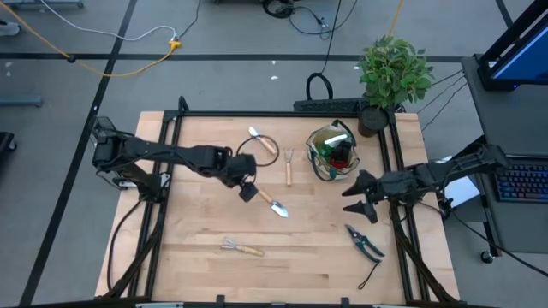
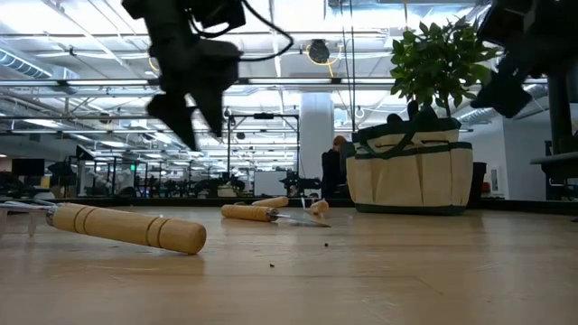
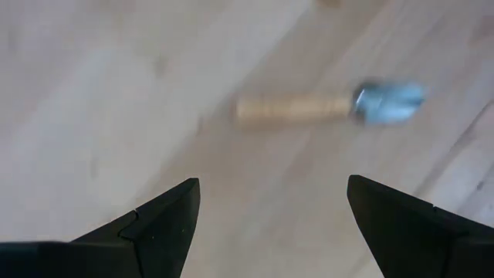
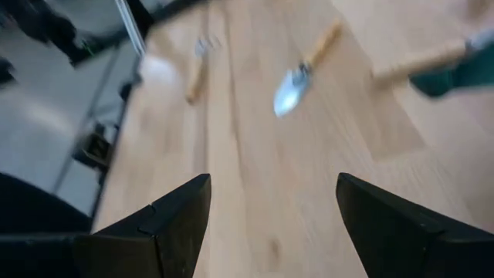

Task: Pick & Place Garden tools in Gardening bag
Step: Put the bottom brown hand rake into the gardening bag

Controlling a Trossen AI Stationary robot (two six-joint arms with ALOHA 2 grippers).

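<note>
Left gripper (image 1: 249,192), jaws open and empty, hovers just beside the trowel (image 1: 272,204) lying well left of the gardening bag (image 1: 333,153); it should probably move on to the front hand fork, centre over its wooden handle, drop, then close; right gripper (image 1: 358,204) waits open near the bag.

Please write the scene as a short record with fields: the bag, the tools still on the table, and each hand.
bag: gardening bag at the table's far right, already holding items
tools on table: trowel, second trowel, fork, rake, pruning shears
left hand: open, empty, above the table beside the centre trowel
right hand: open, empty, near the bag
</note>
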